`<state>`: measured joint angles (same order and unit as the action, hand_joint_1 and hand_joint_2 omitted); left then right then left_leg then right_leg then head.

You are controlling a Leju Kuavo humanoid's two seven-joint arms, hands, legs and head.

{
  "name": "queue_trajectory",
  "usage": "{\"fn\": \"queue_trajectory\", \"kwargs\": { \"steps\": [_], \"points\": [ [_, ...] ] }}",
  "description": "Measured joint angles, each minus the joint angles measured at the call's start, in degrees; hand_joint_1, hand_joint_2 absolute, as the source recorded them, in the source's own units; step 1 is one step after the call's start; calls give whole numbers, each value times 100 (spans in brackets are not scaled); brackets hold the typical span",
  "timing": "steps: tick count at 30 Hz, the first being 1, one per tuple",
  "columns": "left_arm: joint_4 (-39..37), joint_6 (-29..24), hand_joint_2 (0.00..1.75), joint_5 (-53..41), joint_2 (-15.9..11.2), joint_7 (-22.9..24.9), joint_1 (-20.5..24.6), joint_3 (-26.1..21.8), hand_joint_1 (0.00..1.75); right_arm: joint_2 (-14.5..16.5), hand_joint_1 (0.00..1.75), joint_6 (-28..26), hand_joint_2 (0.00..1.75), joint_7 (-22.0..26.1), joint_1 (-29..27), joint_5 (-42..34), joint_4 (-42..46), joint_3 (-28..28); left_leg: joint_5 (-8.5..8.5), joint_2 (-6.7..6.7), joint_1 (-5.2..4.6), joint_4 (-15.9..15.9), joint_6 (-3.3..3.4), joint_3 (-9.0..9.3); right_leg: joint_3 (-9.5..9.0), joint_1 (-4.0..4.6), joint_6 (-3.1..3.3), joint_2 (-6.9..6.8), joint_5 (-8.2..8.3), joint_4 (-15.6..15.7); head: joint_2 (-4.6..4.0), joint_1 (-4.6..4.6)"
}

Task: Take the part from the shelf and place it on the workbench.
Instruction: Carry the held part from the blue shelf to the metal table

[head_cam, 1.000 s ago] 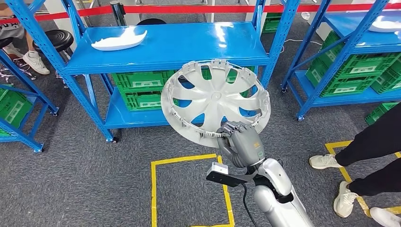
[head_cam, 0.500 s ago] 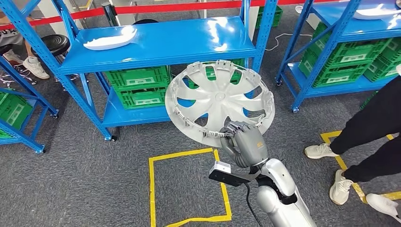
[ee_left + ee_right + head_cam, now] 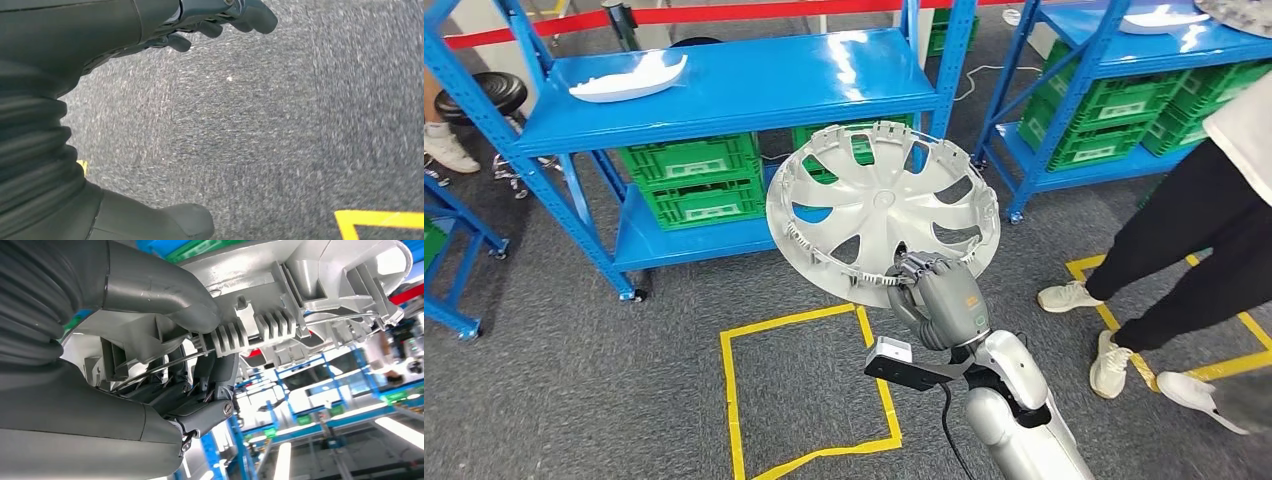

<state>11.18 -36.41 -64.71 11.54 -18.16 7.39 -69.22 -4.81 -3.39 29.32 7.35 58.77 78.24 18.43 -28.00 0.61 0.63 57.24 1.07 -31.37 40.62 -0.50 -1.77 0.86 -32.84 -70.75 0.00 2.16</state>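
From the head view, the right robot hand (image 3: 936, 300) grips the lower rim of a silver wheel cover (image 3: 882, 208), holding it up tilted in the air, its spoked disc facing the camera, in front of the blue shelf (image 3: 724, 90) and above the grey carpet (image 3: 554, 390). A white curved part (image 3: 629, 78) lies on the shelf's top deck near its left end, and green crates (image 3: 689, 180) sit on the lower deck behind the wheel cover. A second blue shelf (image 3: 1114, 60) stands to the right with more green crates (image 3: 1104, 120) stacked under its top deck. On the carpet below the hand a yellow tape square (image 3: 809, 390) is marked out, and a person's dark trouser legs (image 3: 1194, 250) and white shoes (image 3: 1064, 296) stand just right of the robot's arm. A black stool (image 3: 479, 95) shows at the far left. In the left wrist view, the left robot hand (image 3: 220, 20) hangs above the carpet with its dark fingers (image 3: 250, 12) apart from the thumb (image 3: 170, 222) and nothing between them; a corner of yellow tape (image 3: 380, 220) lies on the floor. In the right wrist view, the thick grey thumb (image 3: 160, 295) presses on the ribbed inner side of the wheel cover's rim while the darker fingers (image 3: 200, 390) curl against its other side, so the rim is clamped between them.
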Motion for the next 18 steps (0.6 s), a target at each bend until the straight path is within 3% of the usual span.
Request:
{"fn": "queue_trajectory", "kwargs": {
  "steps": [1,2,3,5,7,8,10,11,13,15,16,17,18],
  "points": [
    [-1,0,175,-15,2,13,-12,0,0,0,175,-9,175,-2,-11,-7,-9,0,3,66,-2,16,3,-23,121,-6,-17,-27,-109,-307,0,0],
    [-3,0,175,-26,6,27,-20,0,0,-2,175,-15,175,-5,-24,-8,-19,0,3,128,-3,31,2,-39,135,-12,-26,-42,-108,-402,0,1],
    [-5,0,175,-37,13,39,-23,1,0,-5,175,-19,175,-11,-35,-9,-27,-1,0,187,-2,46,-2,-48,19,-18,-29,-65,-1,-244,0,2],
    [-7,1,175,-54,28,48,-16,4,0,-16,175,-23,175,-21,-44,-9,-36,-1,-16,293,-8,82,-31,-52,-451,-17,-9,-236,303,559,0,2],
    [-5,4,175,-77,37,45,-5,10,0,-22,175,-32,175,-22,-41,-9,-37,-2,-38,381,-38,121,-88,-58,-760,5,59,-407,458,1146,0,-4],
    [-4,7,175,-87,38,44,-1,12,0,-25,175,-38,175,-23,-41,-9,-37,-4,-39,423,-52,128,-123,-59,-784,21,102,-431,457,1227,0,-7],
    [-3,8,175,-102,43,42,9,22,0,-37,175,-45,175,-25,-45,-10,-37,-6,-33,506,-52,120,-191,-61,-744,26,188,-318,503,1229,0,-6],
    [-4,9,175,-104,44,38,17,30,0,-44,175,-46,175,-26,-47,-12,-37,-7,-64,483,-41,145,-225,-77,-731,17,229,-271,527,1242,0,-7],
    [-4,11,175,-94,46,33,41,41,0,-50,175,-49,175,-29,-45,-15,-37,-9,-314,258,-18,497,-283,-227,-712,-12,303,-183,575,1271,0,-26],
    [-4,19,175,-47,46,19,56,43,0,-50,175,-52,175,-31,-40,-18,-40,-11,-712,21,-6,1264,-316,-548,-680,-13,337,-84,600,1271,0,-46],
    [-4,25,175,-16,45,8,58,43,0,-50,175,-52,175,-31,-39,-19,-43,-11,-836,-17,-5,1601,-320,-693,-669,-9,343,-22,609,1270,0,-50],
    [-4,31,175,7,43,-6,59,43,0,-49,175,-51,175,-30,-38,-20,-45,-11,-855,-33,-6,1768,-316,-761,-661,-4,343,47,617,1268,0,-51],
    [-4,34,175,22,40,-17,63,42,0,-49,175,-50,175,-31,-37,-20,-47,-11,-758,-45,-7,1702,-303,-723,-659,-1,337,115,625,1264,0,-52]
  ]
}}
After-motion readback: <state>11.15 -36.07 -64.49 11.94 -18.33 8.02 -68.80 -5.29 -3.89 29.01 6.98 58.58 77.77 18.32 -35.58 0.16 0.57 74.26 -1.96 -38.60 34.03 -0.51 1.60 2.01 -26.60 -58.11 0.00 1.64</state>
